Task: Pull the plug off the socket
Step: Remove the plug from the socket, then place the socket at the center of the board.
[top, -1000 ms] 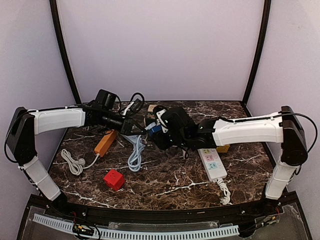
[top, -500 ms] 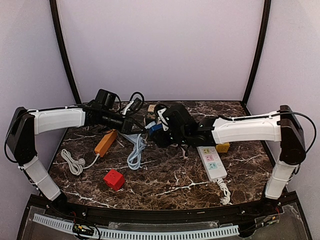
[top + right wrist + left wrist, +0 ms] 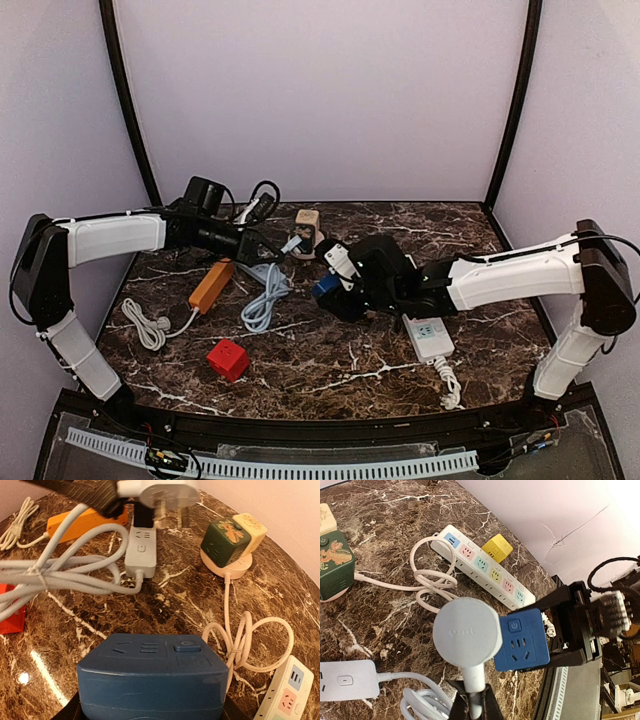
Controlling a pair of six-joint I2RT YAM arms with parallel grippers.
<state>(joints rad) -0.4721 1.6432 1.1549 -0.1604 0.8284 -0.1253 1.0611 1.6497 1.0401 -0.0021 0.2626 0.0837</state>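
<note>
The plug (image 3: 466,632) is round and pale grey, and its bare prongs show in the right wrist view (image 3: 162,492). My left gripper (image 3: 474,705) is shut on its neck where the cable leaves it. The socket (image 3: 150,680) is a blue cube with a power button, and my right gripper (image 3: 150,702) is shut on it low over the marble. Plug and socket are apart. In the top view the plug (image 3: 292,243) hangs at the left gripper (image 3: 268,247), a short gap up-left of the blue socket (image 3: 326,287) in the right gripper (image 3: 338,297).
A white power strip (image 3: 427,333) with a looped cord lies under the right arm. A green-and-cream cube socket (image 3: 306,225) stands at the back. An orange strip (image 3: 211,285), a red cube (image 3: 228,359), a grey strip (image 3: 140,550) with bundled cable and a yellow cube (image 3: 496,548) lie around.
The right gripper has drawn the blue socket toward the near right and the plug has come out of it. The left gripper, still holding the plug, has barely moved.
</note>
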